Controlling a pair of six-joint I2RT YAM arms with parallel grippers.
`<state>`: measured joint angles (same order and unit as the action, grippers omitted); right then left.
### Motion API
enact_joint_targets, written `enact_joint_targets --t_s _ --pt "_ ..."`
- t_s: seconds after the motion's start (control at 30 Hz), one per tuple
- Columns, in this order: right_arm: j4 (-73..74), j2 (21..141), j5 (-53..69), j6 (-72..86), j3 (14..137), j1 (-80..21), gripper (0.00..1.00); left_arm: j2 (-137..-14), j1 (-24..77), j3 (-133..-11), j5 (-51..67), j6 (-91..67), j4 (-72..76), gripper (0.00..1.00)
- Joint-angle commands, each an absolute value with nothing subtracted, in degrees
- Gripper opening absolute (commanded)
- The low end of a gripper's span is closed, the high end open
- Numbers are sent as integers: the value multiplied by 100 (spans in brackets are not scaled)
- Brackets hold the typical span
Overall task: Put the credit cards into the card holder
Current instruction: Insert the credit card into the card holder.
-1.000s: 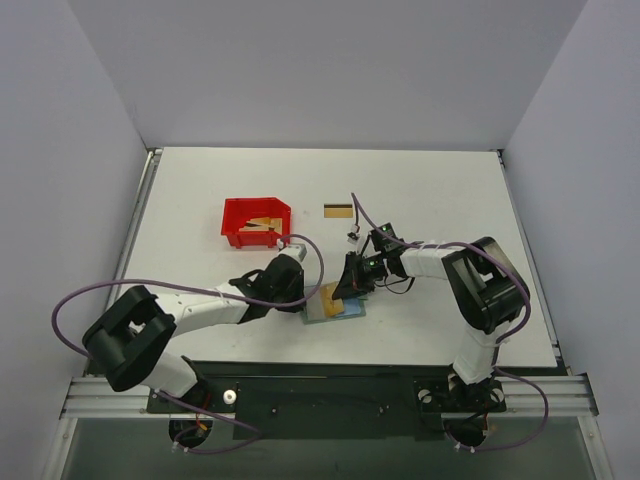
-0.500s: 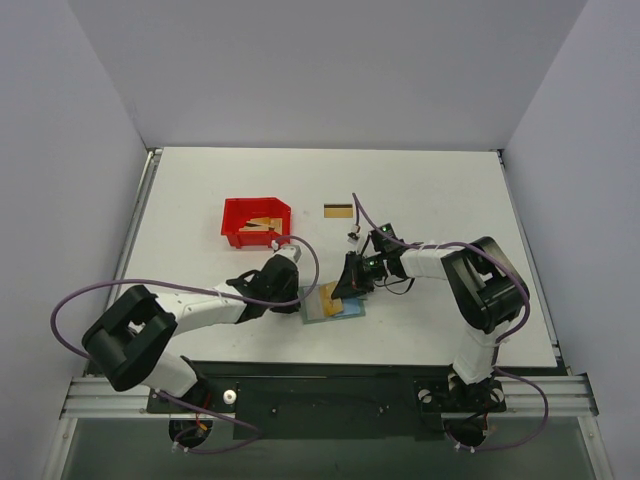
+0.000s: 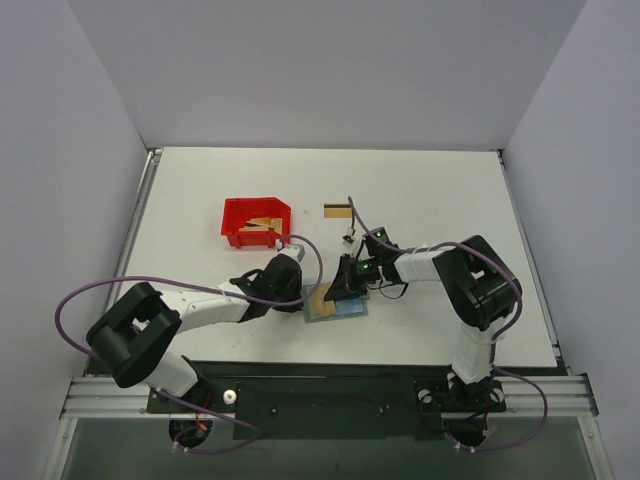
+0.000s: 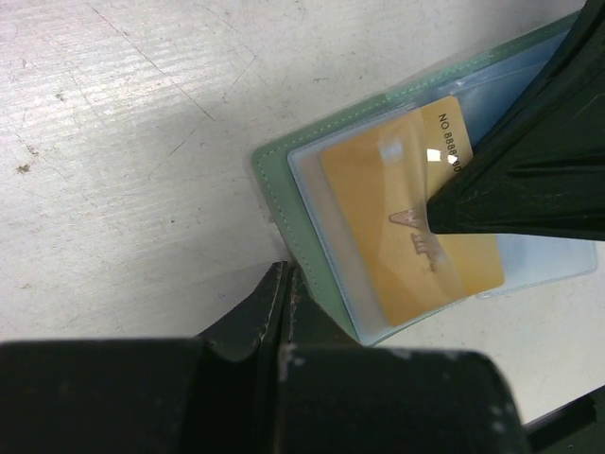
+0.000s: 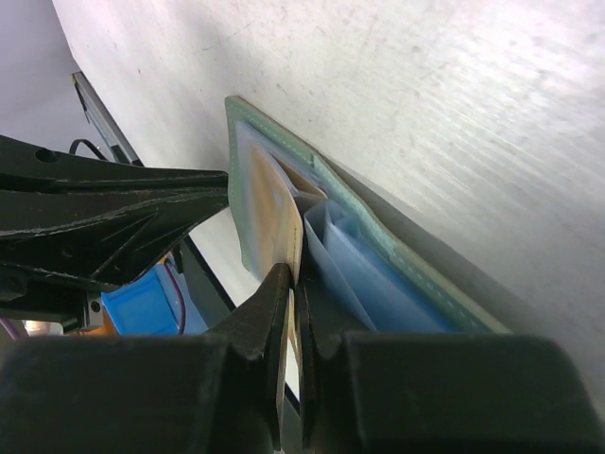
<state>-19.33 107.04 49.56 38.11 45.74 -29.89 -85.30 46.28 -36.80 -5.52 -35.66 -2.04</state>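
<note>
The card holder (image 3: 340,308) lies open on the table near the front, grey-green outside with light blue pockets. My right gripper (image 3: 340,291) is shut on a gold-tan credit card (image 5: 281,213) and holds it edge-first in a clear pocket of the card holder (image 5: 333,182). In the left wrist view the card (image 4: 397,227) lies partly under the pocket film, with the right gripper's fingers (image 4: 529,161) on its right end. My left gripper (image 4: 284,276) is shut, its tips against the card holder's green edge (image 4: 284,203). Another card (image 3: 338,210) lies alone farther back.
A red plastic bin (image 3: 256,222) holding more gold-tan cards stands left of centre, behind the left arm. Purple cables loop off both arms. Grey walls close in the table on three sides.
My right gripper has shifted slightly left with the card, pushing it deeper into the pocket. The left gripper has stayed at the card holder's edge.
</note>
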Motion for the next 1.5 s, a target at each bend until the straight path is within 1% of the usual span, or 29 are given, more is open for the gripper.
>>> enact_joint_targets --t_s 0.0,0.13,0.27,0.47,0.53,0.73,0.97,1.13,1.47 --pt "-2021 10907 4764 3884 4526 -3295 0 -8807 4737 -3691 -290 -3551 -220 0" --pt "-2074 10872 4650 3964 4544 -3401 0 -8798 4737 -3683 -273 -3560 -220 0" --pt "-1698 10811 4405 3850 4658 -3498 1 -8780 4737 -3683 -299 -3551 -255 0" --pt "-1126 10705 3921 3595 4781 -3524 5 -8280 4729 -3893 -974 -3612 -755 0" --pt "-1055 10696 3833 3560 4790 -3525 5 -8113 4737 -4042 -1037 -3569 -765 0" --pt "-906 10705 3700 3525 4851 -3542 7 -8086 4781 -4315 -511 -3366 -168 2" --pt "-756 10635 3586 3472 4904 -3560 12 -8604 4886 -4228 -168 -3401 325 2" --pt "-703 10547 3533 3445 4913 -3568 17 -8736 4957 -4017 -185 -3524 325 1" --pt "-387 10170 3243 3366 4975 -3691 25 -8578 4966 -3481 -264 -3797 369 0"
